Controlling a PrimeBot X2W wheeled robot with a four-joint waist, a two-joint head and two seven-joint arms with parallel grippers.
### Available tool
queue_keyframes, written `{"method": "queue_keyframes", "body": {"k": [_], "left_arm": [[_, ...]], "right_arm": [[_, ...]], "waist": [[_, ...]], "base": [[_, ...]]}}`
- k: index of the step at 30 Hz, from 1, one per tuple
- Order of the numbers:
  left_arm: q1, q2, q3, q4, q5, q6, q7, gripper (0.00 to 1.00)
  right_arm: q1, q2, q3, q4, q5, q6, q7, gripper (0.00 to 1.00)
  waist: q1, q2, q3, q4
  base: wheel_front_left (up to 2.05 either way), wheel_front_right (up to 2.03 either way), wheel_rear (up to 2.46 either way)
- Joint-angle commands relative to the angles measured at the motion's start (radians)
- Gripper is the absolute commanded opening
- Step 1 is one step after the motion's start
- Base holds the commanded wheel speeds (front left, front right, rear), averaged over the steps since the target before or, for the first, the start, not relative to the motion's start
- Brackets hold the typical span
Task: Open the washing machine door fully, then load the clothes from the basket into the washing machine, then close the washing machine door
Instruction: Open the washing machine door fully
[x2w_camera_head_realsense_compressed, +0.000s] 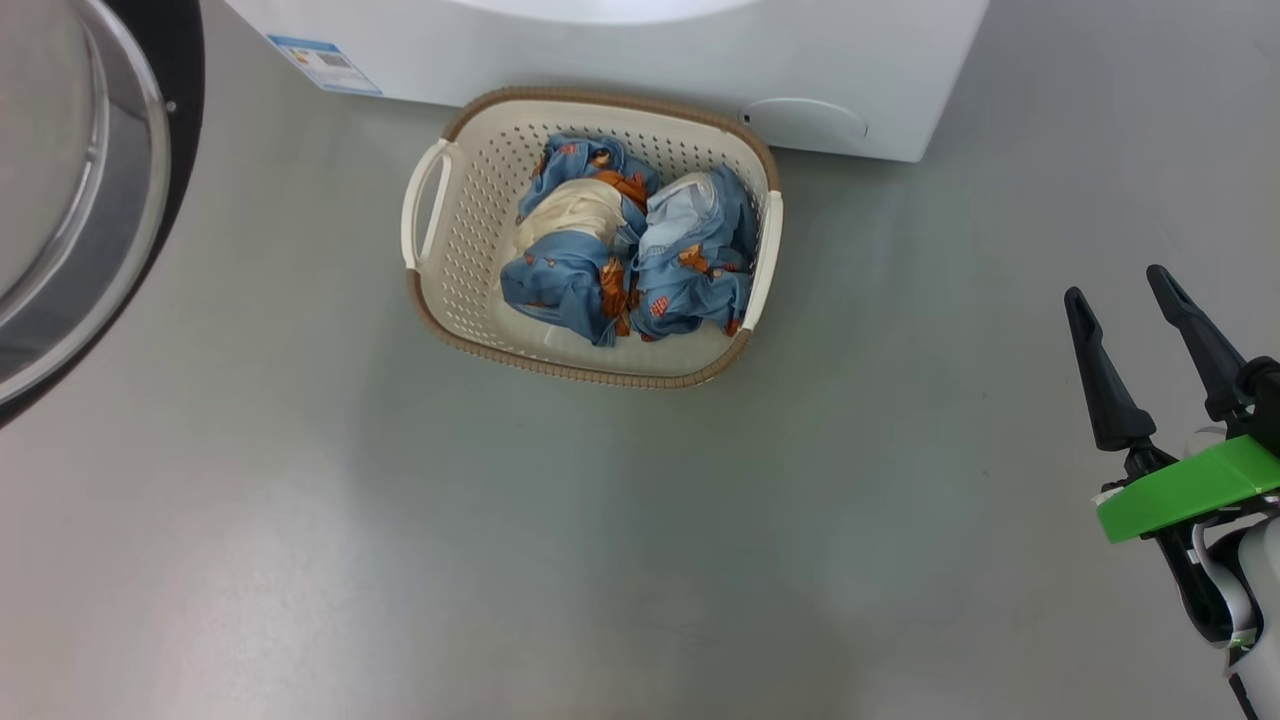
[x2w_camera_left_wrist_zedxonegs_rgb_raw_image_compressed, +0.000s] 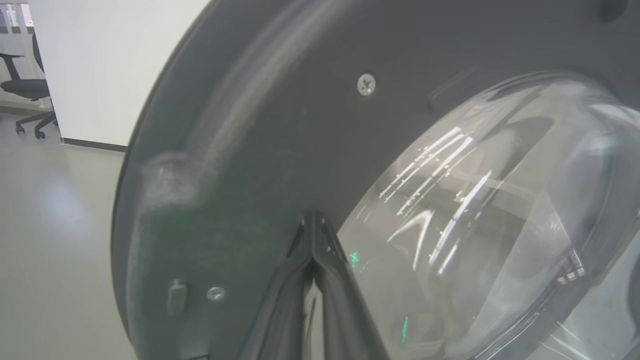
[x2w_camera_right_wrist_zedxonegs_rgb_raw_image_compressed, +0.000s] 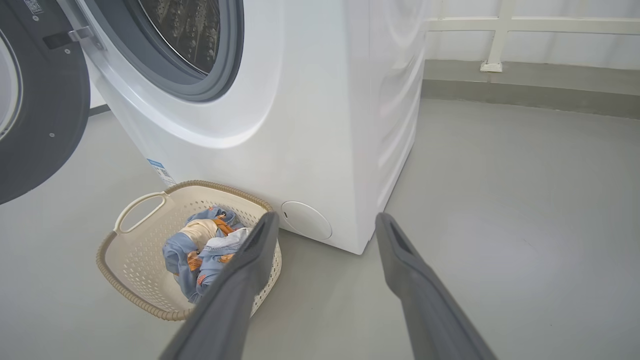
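Black-rimmed washing machine door (x2w_camera_left_wrist_zedxonegs_rgb_raw_image_compressed: 260, 130) stands open; left end effector (x2w_camera_left_wrist_zedxonegs_rgb_raw_image_compressed: 312, 220) pinched shut, empty, tips at door's inner face, while right end effector (x2w_camera_head_realsense_compressed: 1117, 285) is spread wide, empty. The clothes (x2w_camera_head_realsense_compressed: 625, 245) in basket (x2w_camera_head_realsense_compressed: 470, 170) sit ahead-left of it, so right arm looks nearer.

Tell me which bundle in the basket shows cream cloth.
The left bundle, in the head view: a cream fold lies across it. The right bundle shows pale blue and white instead.
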Motion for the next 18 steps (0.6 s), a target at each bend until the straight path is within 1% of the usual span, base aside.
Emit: {"method": "queue_keyframes", "body": {"k": [1,6,10,14,18], "left_arm": [[0.002,0.08,0.014,-0.017,0.014,0.006,-0.005,0.0],[-0.012,0.077,0.026,-0.012,0.032,0.003,-0.005,0.0],[-0.007,0.061,0.026,-0.019,0.049,0.001,-0.005,0.0],[0.018,0.038,0.019,-0.016,0.057,-0.003,-0.005,0.0],[0.061,0.012,-0.009,-0.023,0.068,-0.008,-0.005,0.0]], "right_arm": [[-0.001,-0.015,0.015,-0.025,-0.003,0.006,-0.009,1.0],[0.0,-0.016,0.015,-0.024,-0.002,0.006,-0.009,1.0],[0.004,-0.014,0.016,-0.019,-0.001,0.006,-0.009,1.0],[0.02,-0.002,0.017,-0.01,0.0,0.006,-0.009,1.0],[0.043,0.014,0.021,-0.002,0.005,0.006,-0.009,1.0]], "waist": [[0.0,-0.0001,0.006,-0.001],[0.0,-0.0001,0.007,-0.001],[0.0,-0.0001,-0.007,0.0],[0.0,-0.0001,-0.044,0.003],[0.0,-0.0001,-0.095,0.005]], "base": [[0.0,0.0,0.0],[0.0,0.0,0.0],[0.0,0.0,0.0],[0.0,0.0,0.0],[0.0,0.0,0.0]]}}
